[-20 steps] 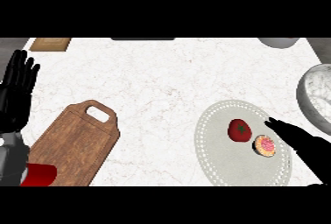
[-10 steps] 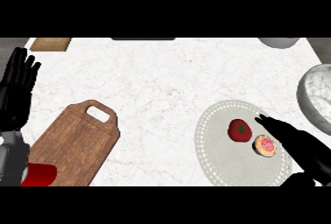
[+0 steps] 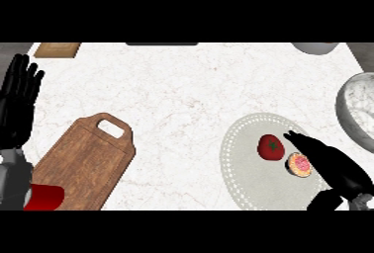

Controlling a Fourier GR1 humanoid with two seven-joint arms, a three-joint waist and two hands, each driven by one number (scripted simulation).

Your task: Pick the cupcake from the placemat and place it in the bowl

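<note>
Near left: red object [image 3: 47, 197] at the near end of a wooden cutting board [image 3: 87, 160]. Near right: right hand [image 3: 332, 163], fingers straight, holding nothing, lies over the placemat [image 3: 256, 170], just beside the cupcake [image 3: 298, 164]. Cupcake on placemat, right of a tomato [image 3: 271, 147]. Bowl [image 3: 358, 111] at right edge. Left hand [image 3: 18, 101] rests open at left edge, on the tabletop [image 3: 190, 89] side.

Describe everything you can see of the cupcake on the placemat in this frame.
The cupcake is small and round, seen from above: pink frosting inside a tan-orange rim. It sits upright on the pale grey oval placemat, toward its right side, just right of a red tomato and apart from it. The black right hand lies against its right edge, fingers extended past it, partly covering that side. It is not lifted.
</note>
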